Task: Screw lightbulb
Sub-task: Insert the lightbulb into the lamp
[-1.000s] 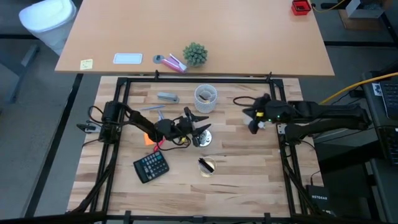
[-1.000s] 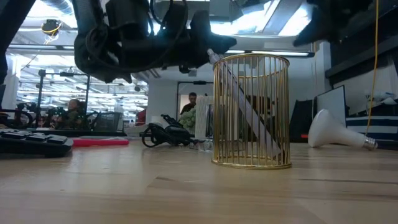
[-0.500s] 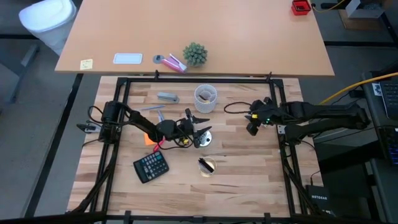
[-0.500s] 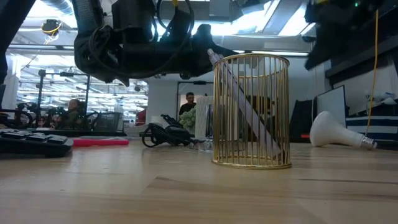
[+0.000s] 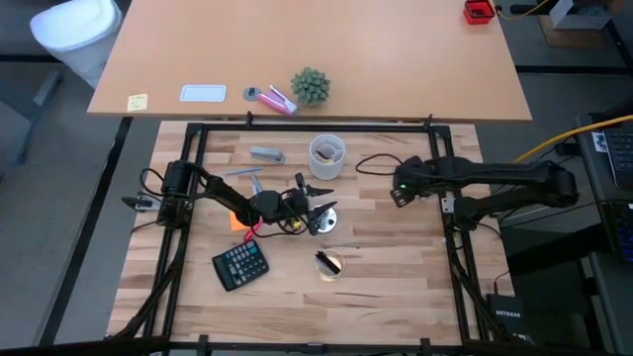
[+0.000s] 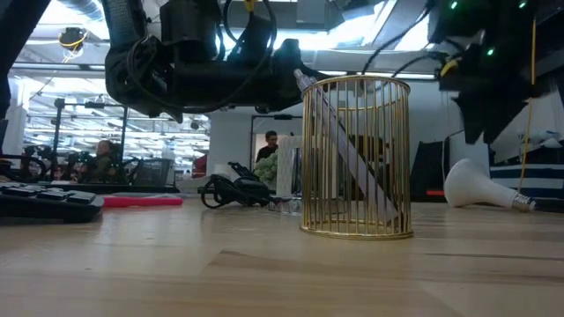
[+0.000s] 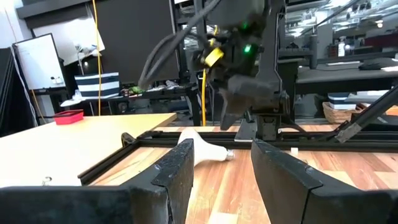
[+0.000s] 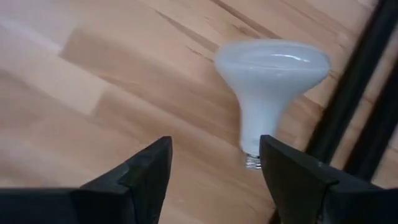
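Observation:
The lightbulb (image 8: 267, 87), white with a grey screw base, lies on its side on the wooden table by the right frame rail; it also shows in the low view (image 6: 480, 187) and the left wrist view (image 7: 202, 149). My right gripper (image 8: 214, 149) hangs open just above it, pointing steeply down, and in the high view (image 5: 399, 190) it covers the bulb. My left gripper (image 7: 221, 152) is open at mid-table (image 5: 315, 198), raised and about level, with nothing between its fingers. The round silver socket (image 5: 324, 220) sits right beside it.
A gold wire cup (image 6: 357, 158) stands near the front edge, a calculator (image 5: 240, 264) to its left, a pale cup (image 5: 327, 151) toward the far edge. The black frame rail (image 8: 367, 106) runs close beside the bulb. People stand in the room beyond.
My right gripper has come down and slightly toward the table's right, tipping from nearly level to steeply downward over the lightbulb. The bulb stays lying on the table. My left arm has kept its place.

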